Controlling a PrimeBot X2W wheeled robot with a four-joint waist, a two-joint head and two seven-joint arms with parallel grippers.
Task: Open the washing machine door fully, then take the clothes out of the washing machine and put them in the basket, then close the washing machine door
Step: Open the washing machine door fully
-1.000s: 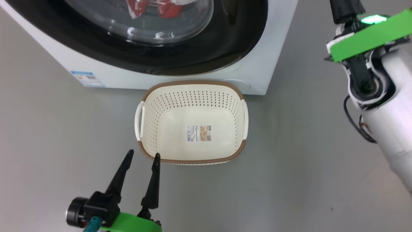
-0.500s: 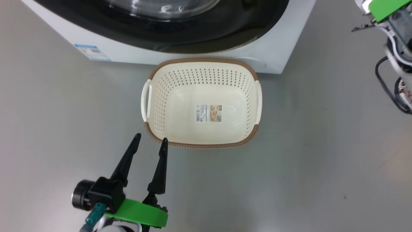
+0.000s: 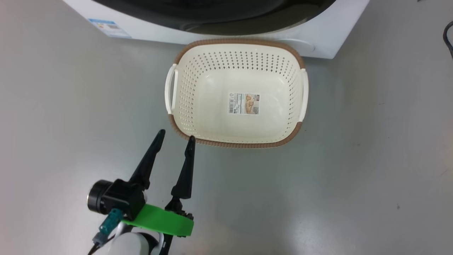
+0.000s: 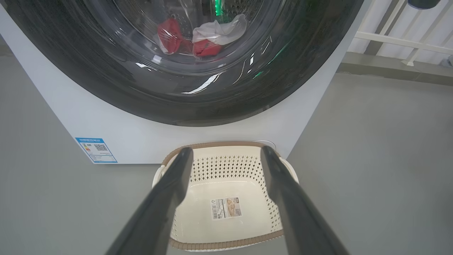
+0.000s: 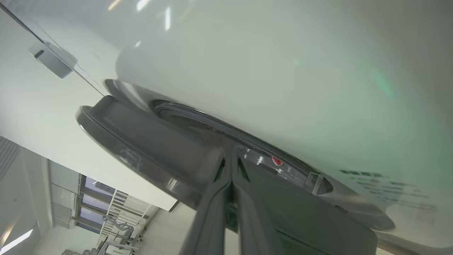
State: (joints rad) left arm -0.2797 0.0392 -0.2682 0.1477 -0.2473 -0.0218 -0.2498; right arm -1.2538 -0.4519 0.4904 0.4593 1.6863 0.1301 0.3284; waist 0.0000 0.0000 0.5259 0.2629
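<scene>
One big white boxy front-loading washing machine (image 3: 329,35) is standing across the top of your head view. Its large round door (image 4: 106,81), a glossy black rim around a clear bulging glass bowl, is lying flat against the machine's front in your left wrist view.

The small cream-white perforated plastic basket (image 3: 240,144) with the brown woven-look rim is sitting upright on the grey floor (image 3: 354,177) directly in front of the machine. Its far rim is right at the machine's foot, and you cannot tell whether the two are touching. The soft red-and-white clothes (image 4: 170,30) are lying inside the machine, behind the door glass, low in the drum.

Your left gripper (image 3: 176,134) is hovering on the side of the basket away from the machine, by its near left corner, with its fingers spread wide and pinching nothing. Your right gripper (image 5: 231,157) is pointing at the edge of the door's rim on the machine's front, its two dark fingers pressed together with nothing between them. Whether the tips are touching the rim you cannot tell.

A paper label (image 3: 244,103) is lying flat on the basket's bottom. A small blue sticker (image 3: 109,27) is sitting low on the machine's front, toward the corner on your left.
</scene>
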